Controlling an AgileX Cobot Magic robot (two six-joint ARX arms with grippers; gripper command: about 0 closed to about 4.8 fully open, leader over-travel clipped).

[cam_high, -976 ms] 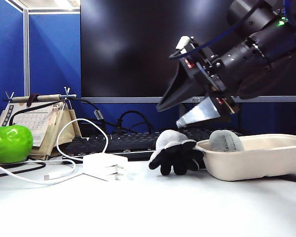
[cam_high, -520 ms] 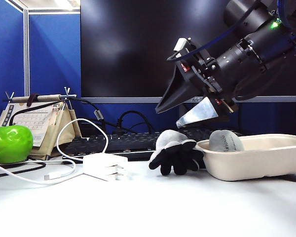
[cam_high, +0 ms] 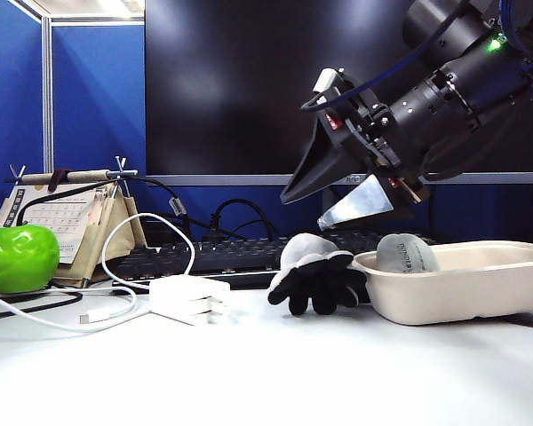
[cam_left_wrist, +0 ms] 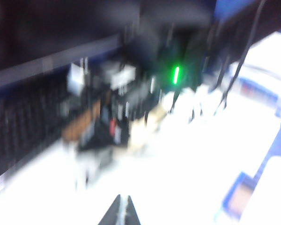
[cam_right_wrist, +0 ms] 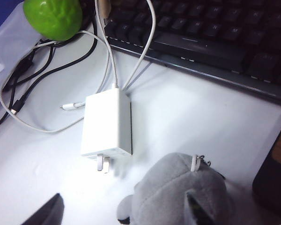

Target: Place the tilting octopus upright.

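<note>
Right gripper (cam_high: 304,206) held above the tilted octopus, jaws wide and empty; left gripper (cam_left_wrist: 121,212) seen only as two pressed-together tips in a blurred wrist view.

The small grey plush octopus with black tentacles (cam_high: 316,273) is seen lying tipped on the white table (cam_high: 249,373), directly below and between the spread right fingers (cam_high: 355,206), not touched by them. In the right wrist view its grey head (cam_right_wrist: 178,192) is framed between the two fingertips (cam_right_wrist: 49,211). Just beside it, on the wrist side of the fingers, a beige oval bowl (cam_high: 462,284) is set. Beyond the fingertips a white plug-in charger (cam_right_wrist: 107,123) with white cable, a black keyboard (cam_right_wrist: 215,37) and a green apple (cam_high: 18,257) are noted.
</note>
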